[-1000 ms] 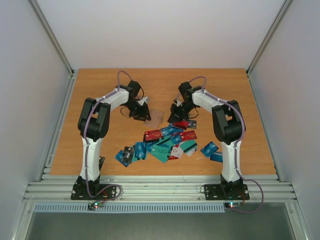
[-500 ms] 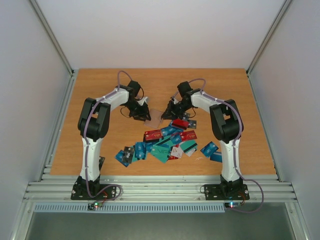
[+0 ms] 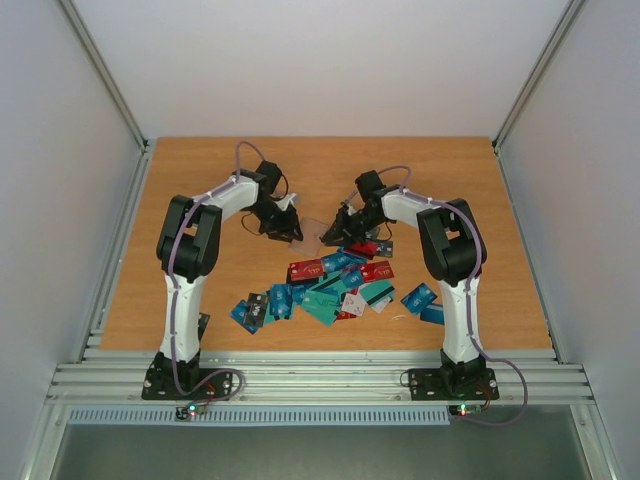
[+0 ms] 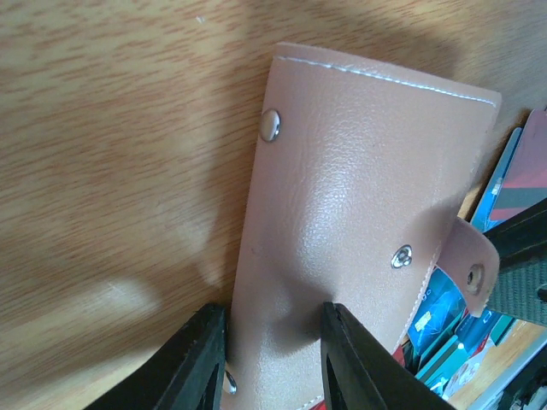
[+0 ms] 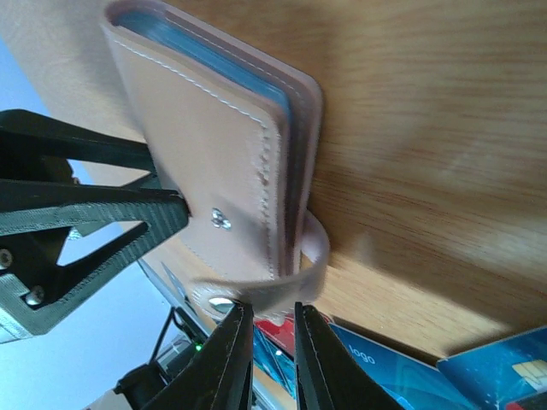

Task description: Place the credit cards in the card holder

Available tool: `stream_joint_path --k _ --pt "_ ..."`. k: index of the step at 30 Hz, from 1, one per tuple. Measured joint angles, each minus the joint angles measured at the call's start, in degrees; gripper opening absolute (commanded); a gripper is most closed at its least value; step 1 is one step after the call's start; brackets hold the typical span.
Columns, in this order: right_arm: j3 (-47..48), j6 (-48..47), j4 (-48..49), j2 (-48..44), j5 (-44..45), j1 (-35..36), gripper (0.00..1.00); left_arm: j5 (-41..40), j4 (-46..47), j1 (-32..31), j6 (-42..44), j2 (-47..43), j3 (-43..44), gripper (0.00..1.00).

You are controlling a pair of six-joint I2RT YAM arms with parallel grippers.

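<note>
**A:** Which step is in hand?

**B:** The opening of the card holder (image 3: pixel 311 230) is being worked at; no card is held by either arm. The holder is found at 12 o'clock of the heap of credit cards (image 3: pixel 330 285), over the table (image 3: pixel 200 180), and it is flanked by the left gripper (image 3: pixel 291 228) at its 9 o'clock and the right gripper (image 3: pixel 337 232) at its 3 o'clock.

**A:** How are the fingers set?

**B:** The left fingers (image 4: pixel 198 359) are drawn in to a modest gap on the near end of the holder, and the leather between them is dented, so a grip is judged to be had. The right fingers (image 5: pixel 229 359) are brought almost together, with only a slit left. The strap (image 5: pixel 256 290) is laid across their tips, at their 12 o'clock. Whether it is nipped cannot be told.

**A:** Is the clasp undone?

**B:** It is judged so, since the strap's end is seen apart from the stud (image 4: pixel 402 254) on the cover. The cover itself is shut over the blue pockets (image 5: pixel 214 60).

**A:** What is called for next?

**B:** The strap should be caught and the cover drawn away toward 3 o'clock while the other end is kept pinned (the leather looks limp, so a slip is to be feared). Only then can a card be fetched from the heap at 6 o'clock.
</note>
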Motion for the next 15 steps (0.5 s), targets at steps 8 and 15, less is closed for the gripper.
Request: stream_joint_path --k 8,15 --pt "-1.68 0.76 1.68 0.0 -0.35 0.0 0.15 0.15 -0.02 0.02 0.0 0.02 0.04 0.33" --pt "-1.73 1.86 3.23 0.0 -0.61 0.04 0.15 0.2 -0.02 0.02 0.0 0.02 0.04 0.33"
